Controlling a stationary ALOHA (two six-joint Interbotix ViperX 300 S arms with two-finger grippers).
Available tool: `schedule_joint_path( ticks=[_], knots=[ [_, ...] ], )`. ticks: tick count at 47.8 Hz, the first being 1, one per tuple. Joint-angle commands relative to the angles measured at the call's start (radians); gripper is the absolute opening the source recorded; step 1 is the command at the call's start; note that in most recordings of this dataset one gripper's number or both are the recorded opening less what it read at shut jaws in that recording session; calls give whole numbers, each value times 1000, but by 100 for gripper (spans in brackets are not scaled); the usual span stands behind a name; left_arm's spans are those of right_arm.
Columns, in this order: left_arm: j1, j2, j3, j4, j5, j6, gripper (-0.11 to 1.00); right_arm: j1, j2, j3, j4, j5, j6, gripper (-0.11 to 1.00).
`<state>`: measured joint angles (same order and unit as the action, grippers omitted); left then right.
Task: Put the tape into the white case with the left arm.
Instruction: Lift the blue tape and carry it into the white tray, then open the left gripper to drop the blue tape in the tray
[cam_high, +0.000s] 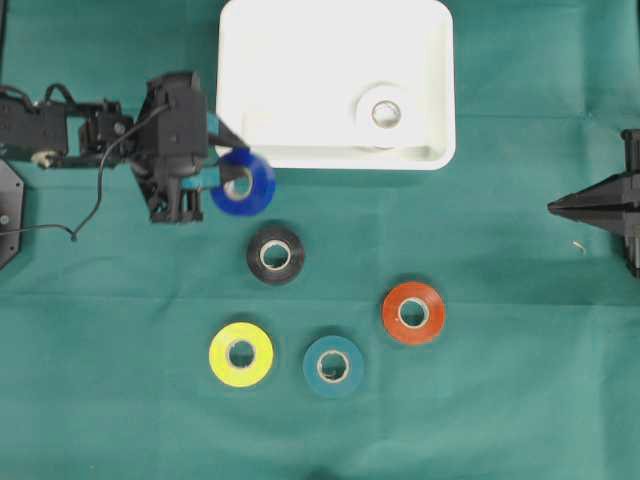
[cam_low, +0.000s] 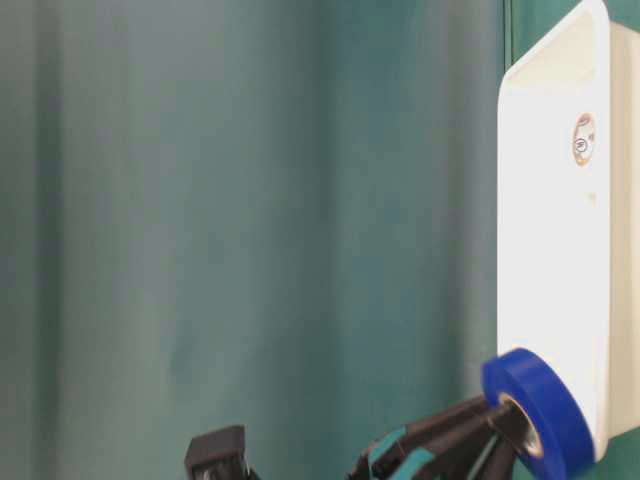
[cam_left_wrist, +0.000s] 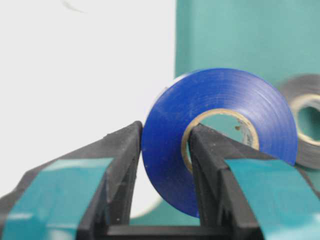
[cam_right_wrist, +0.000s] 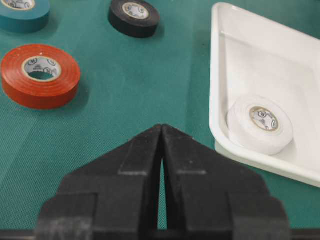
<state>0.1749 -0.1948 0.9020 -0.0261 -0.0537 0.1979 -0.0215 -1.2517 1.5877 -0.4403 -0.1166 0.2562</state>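
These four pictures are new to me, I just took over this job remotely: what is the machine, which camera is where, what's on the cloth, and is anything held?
It is a robot with two arms, each ending in a two-fingered gripper. The overhead view looks straight down; the table-level view looks from the side; the other two cameras ride on the wrists, looking out along the fingers.

The left gripper, with teal strips, is shut on the blue tape: one finger goes through the roll's hole, the other presses outside. It holds the roll at the near edge of the white case, not yet inside. A white tape already lies in the case.

The right gripper is shut and holds nothing.

On the green cloth lie black, orange, yellow and teal rolls.
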Motion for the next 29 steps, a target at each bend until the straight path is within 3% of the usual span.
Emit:
schedule_joint_path(
  ticks=[1,17,29],
  knots=[
    [31,8,-38,2,-8,6,29,-2,8,14,-9,-11,0,-9],
    [156,135,-106,3,-49,11,29,-2,8,15,-9,-11,0,-9],
    [202,196,-147,3,-51,11,29,0,9,15,-9,-11,0,-9]
  ],
)
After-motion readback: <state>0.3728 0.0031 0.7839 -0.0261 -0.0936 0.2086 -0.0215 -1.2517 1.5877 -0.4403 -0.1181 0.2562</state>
